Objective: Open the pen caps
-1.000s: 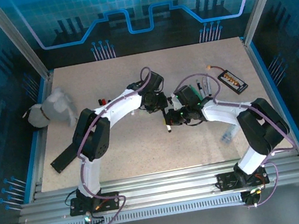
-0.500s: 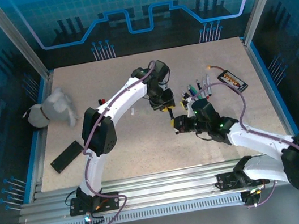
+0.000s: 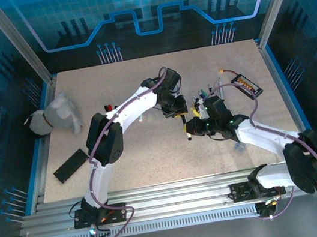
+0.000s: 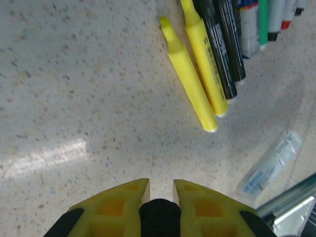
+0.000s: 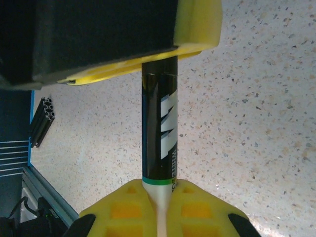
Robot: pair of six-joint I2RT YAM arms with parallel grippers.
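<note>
Right pincer [image 5: 159,195] nudged, left pincer [image 4: 161,190] gripping same pen [image 5: 159,138]

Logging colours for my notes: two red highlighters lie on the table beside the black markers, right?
Not red: the two highlighters are yellow, as the left wrist view shows. They do lie on the table beside the black markers.

You are looking at a table [image 4: 74,89] showing speckled, stone-like and matt, with a faint sheen. The highlighters [image 4: 187,74] are looking like smooth satin plastic; the pen [image 5: 159,128] is gleaming glossy black, its cap [image 4: 159,217] matt. The right fingers [image 5: 123,210] are showing moulded matt yellow plastic.
</note>
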